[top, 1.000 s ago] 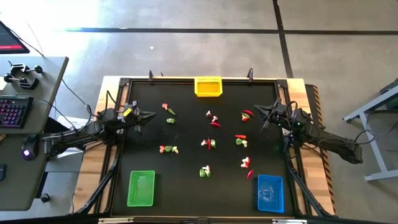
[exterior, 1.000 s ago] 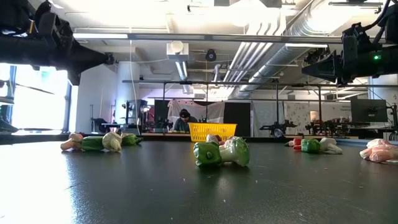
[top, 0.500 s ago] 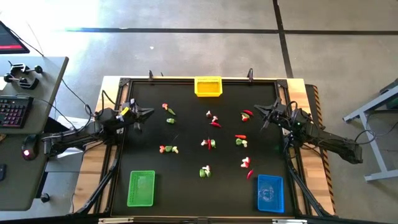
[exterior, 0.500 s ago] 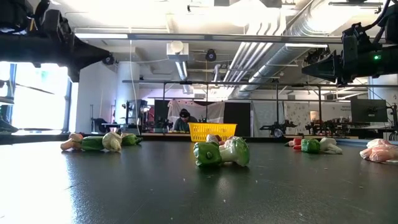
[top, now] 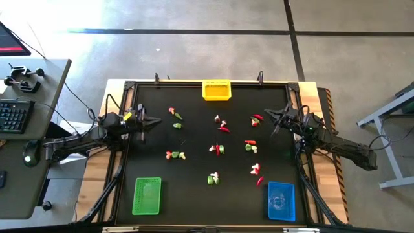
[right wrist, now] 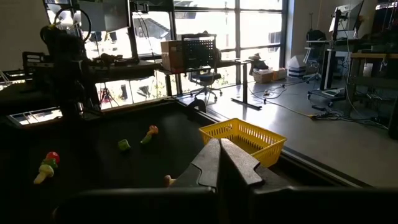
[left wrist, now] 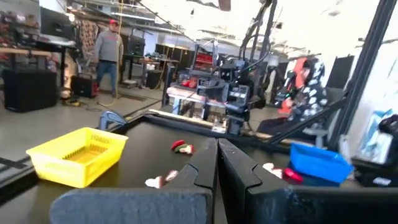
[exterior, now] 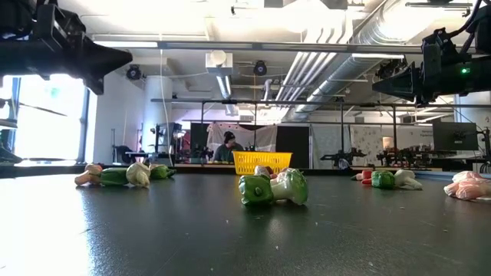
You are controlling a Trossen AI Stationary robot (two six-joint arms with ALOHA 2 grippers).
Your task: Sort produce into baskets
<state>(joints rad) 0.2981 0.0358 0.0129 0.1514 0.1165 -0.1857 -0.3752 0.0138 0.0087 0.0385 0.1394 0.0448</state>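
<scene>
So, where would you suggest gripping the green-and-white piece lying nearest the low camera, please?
Probably across its middle, coming straight down from above. The green-and-white piece lies flat on its side on the table, long axis level, with other produce right up against it, so jaws closing across the narrower width should seat best.

Overhead camera looks straight down on the bench; low camera looks level across it; both share the yellow basket

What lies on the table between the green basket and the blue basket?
In the high view, a small cluster of green and white produce and a red pepper lie between the green basket and the blue basket, near their upper ends.
</scene>
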